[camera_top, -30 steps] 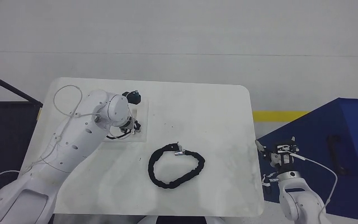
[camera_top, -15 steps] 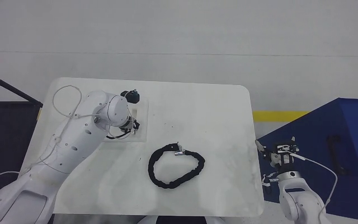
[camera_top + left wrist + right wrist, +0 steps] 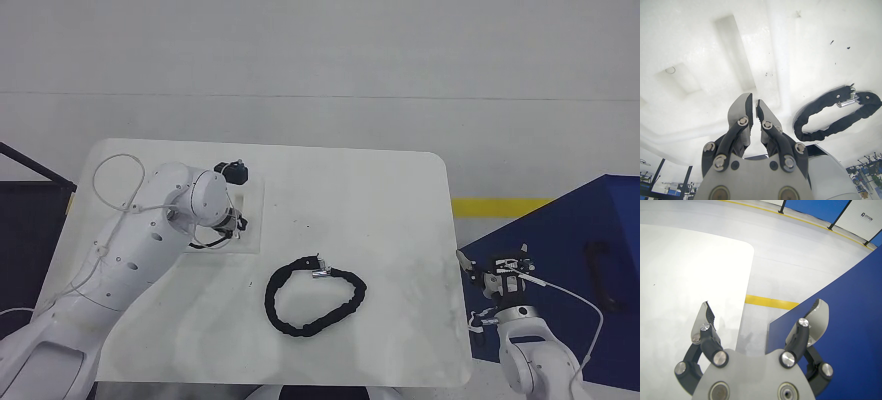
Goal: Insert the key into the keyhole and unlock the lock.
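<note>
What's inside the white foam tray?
The white foam tray has sunken slots; one holds a small thin ring. The left gripper hides whatever lies beneath it.

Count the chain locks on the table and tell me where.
1. The black chain lock lies looped on the white table, toward its front middle, right of the foam tray. The left arm covers part of that tray.
</note>
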Robot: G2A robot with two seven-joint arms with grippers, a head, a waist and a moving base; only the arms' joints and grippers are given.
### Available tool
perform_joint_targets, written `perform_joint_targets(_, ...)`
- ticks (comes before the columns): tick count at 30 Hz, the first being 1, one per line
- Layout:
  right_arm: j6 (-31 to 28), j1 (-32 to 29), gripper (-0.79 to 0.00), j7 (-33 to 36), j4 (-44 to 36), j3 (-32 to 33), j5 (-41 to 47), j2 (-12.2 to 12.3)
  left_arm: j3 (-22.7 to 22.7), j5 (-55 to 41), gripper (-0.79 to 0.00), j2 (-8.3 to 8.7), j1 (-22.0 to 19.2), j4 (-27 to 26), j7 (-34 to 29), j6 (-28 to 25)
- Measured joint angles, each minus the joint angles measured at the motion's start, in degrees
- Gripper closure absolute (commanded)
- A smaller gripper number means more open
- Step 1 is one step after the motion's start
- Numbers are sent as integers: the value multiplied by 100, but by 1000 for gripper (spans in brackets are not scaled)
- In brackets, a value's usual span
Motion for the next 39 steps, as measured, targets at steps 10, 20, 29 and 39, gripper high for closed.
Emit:
perform_joint_targets(10, 0, 0, -785, 0, 0, 0, 0, 0, -137, 166, -271, 23, 83, -105, 86, 78)
perform_joint_targets(20, 0, 0, -785, 0, 0, 0, 0, 0, -250, 82, -191, 20, 200, -142, 235, -293)
perform_joint_targets(29, 0, 0, -785, 0, 0, 0, 0, 0, -201, 57, 0, -30, 178, -23, 240, -537)
perform_joint_targets(39, 0, 0, -785, 0, 0, 0, 0, 0, -321, 74, 0, -23, 230, -103, 178, -643)
